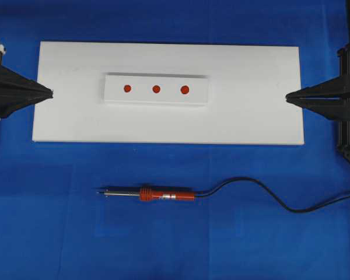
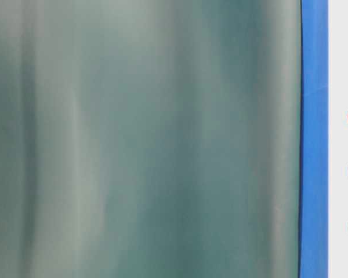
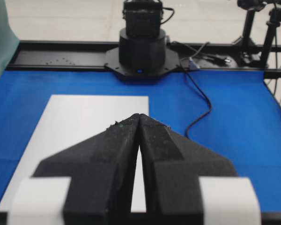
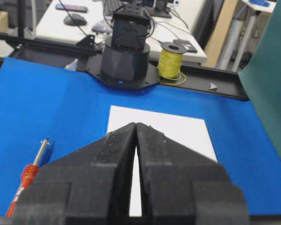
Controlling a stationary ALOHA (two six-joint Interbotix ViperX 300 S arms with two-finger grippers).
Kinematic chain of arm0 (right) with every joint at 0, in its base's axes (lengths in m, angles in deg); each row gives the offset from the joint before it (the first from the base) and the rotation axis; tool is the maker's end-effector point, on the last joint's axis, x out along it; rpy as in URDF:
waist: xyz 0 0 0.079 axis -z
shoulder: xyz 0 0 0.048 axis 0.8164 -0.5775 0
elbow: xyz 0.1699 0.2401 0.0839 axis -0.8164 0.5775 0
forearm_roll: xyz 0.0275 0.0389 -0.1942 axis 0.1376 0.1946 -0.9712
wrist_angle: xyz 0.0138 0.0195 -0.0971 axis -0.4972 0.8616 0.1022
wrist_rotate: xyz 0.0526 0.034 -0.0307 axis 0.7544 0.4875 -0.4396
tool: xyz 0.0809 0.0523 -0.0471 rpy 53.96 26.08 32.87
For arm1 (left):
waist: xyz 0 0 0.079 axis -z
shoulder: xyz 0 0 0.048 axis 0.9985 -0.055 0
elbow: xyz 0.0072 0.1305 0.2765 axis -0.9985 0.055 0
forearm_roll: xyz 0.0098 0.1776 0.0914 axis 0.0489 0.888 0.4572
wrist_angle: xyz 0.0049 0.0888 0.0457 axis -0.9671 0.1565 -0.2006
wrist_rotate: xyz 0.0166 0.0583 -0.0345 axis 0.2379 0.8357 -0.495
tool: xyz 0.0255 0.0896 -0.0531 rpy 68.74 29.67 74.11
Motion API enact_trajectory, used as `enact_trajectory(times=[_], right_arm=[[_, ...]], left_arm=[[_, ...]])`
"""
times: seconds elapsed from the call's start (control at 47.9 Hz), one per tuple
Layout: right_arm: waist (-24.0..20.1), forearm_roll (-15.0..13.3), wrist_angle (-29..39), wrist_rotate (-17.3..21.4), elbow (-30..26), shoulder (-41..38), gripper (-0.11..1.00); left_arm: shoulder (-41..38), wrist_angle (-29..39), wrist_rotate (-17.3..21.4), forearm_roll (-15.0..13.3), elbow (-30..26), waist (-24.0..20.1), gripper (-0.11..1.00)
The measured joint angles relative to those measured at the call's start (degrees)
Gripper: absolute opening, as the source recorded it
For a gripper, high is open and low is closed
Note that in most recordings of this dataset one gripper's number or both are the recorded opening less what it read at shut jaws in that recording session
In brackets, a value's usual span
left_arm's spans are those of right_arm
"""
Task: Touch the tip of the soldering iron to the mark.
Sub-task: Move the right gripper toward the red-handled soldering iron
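Observation:
The soldering iron point(image 1: 151, 194) lies on the blue mat in front of the white board, red-orange handle at the right, tip pointing left, black cord point(image 1: 268, 195) trailing right. It also shows in the right wrist view point(image 4: 30, 180) at lower left. The mark point(image 1: 185, 89) is the rightmost and slightly largest of three red dots on a raised white block point(image 1: 156, 100). My left gripper point(image 1: 51, 93) is shut and empty at the board's left edge. My right gripper point(image 1: 287, 97) is shut and empty at the board's right edge. Both are far from the iron.
The white board point(image 1: 251, 116) lies across the middle of the blue mat. The two smaller dots point(image 1: 156, 89) sit left of the mark. The table-level view is mostly a blurred green sheet point(image 2: 145, 139). The arm bases point(image 3: 141, 51) point(image 4: 126, 56) stand at the table ends.

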Motion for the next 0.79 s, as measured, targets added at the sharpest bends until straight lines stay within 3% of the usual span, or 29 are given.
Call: enact_trajectory(times=[0.125,0.647,0.793], right_arm=[[0.1,0.0,0.7,0.0,-0.1,-0.4,-0.06],[-0.4,0.1,6.2,2.5,-4.9,-4.0,-0.06],[-1.4,0.1,7.1,4.0,-7.6,-8.6,0.06]], left_arm=[[0.4,1.0,-0.3,0.0,0.0,0.1,0.0],[0.5,1.2,-0.4,0.0,0.1,0.2,0.0],[0.4,1.2,-0.4,-0.1,0.1,0.2,0.0]])
